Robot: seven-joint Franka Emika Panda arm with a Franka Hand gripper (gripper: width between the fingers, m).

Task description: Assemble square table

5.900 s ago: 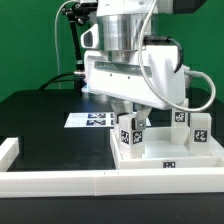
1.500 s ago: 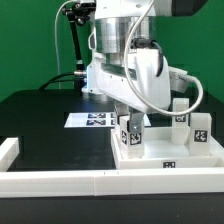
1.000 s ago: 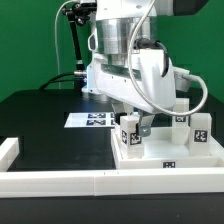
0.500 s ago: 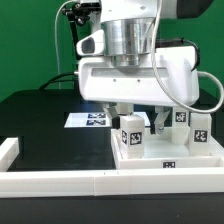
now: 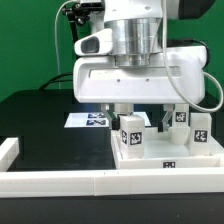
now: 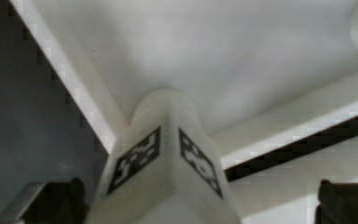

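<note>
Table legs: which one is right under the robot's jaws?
The leg standing at the slab's front corner on the exterior view's left. The open jaws hang around it; two other legs stand off toward the right, and one stands behind it.

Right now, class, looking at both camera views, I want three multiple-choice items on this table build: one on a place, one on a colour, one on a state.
1. Where does the marker board lie?
A. on the black table
B. on the slab
C. in the gripper

2. What colour is the leg beneath the gripper?
A. black
B. white
C. green

3. How do the gripper's jaws stand?
A. shut
B. clamped on the leg
C. open

Answers: A, it lies flat on the black table; B, it is white with black tags; C, both fingers stand clear of the leg.
</note>
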